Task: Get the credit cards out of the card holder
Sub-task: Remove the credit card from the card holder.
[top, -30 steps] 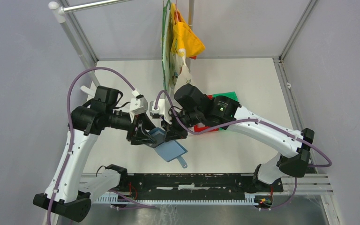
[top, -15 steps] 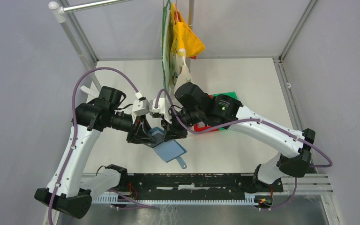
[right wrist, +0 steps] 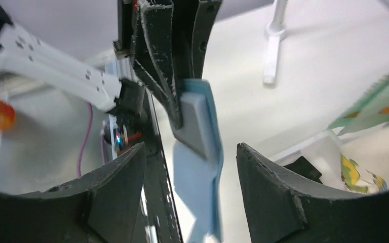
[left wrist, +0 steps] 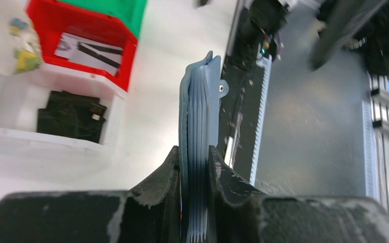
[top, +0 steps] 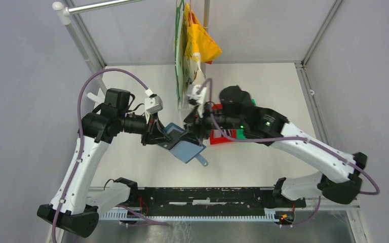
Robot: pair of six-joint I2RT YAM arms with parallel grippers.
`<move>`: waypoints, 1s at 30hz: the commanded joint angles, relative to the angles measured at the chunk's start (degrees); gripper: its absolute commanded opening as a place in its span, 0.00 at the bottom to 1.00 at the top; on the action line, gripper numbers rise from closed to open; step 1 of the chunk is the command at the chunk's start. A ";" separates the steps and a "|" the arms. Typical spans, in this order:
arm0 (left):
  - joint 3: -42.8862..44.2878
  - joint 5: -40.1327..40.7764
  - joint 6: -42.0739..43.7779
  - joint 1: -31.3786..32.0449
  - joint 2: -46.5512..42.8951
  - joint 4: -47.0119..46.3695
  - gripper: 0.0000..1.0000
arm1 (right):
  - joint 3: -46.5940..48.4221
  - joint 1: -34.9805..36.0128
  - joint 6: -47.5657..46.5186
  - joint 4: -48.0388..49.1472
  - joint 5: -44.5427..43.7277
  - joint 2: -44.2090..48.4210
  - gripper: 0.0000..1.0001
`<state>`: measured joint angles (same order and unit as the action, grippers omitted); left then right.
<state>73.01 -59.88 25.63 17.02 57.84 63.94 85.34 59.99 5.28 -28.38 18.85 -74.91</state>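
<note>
The teal-blue card holder [top: 186, 150] hangs folded above the table, tab [top: 202, 162] at its lower right. My left gripper [top: 163, 135] is shut on its upper left edge. The left wrist view shows the card holder [left wrist: 198, 116] edge-on between the fingers [left wrist: 164, 172], with several thin layers pressed together. My right gripper [top: 196, 129] stands open just right of it, touching nothing. In the right wrist view the card holder [right wrist: 202, 167] hangs between the spread fingertips [right wrist: 131, 162]; a pale grey flat piece [right wrist: 195, 124] lies against it. Dark credit cards [left wrist: 68, 117] lie in a white bin [left wrist: 10, 134].
A red bin [left wrist: 88, 68] with a pale striped sheet and a green bin [left wrist: 121, 7] stand beside the white one, under my right arm [top: 263, 124]. Yellow and patterned cloths [top: 195, 45] hang from a rail at the back. A black rail [top: 207, 196] runs along the near edge.
My right gripper has let go of the card holder, opened and drawn back to the upper right. The left gripper has closed on the holder and now carries it alone.
</note>
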 commanded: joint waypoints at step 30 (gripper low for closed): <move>-2.33 -8.38 -47.42 0.04 -4.80 -36.26 0.02 | -30.46 -7.87 35.83 48.74 2.76 10.50 0.59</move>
<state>70.28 -58.76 -16.45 16.62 54.89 29.98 55.09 54.02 39.66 15.99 23.05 -64.71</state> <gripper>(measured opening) 0.240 0.600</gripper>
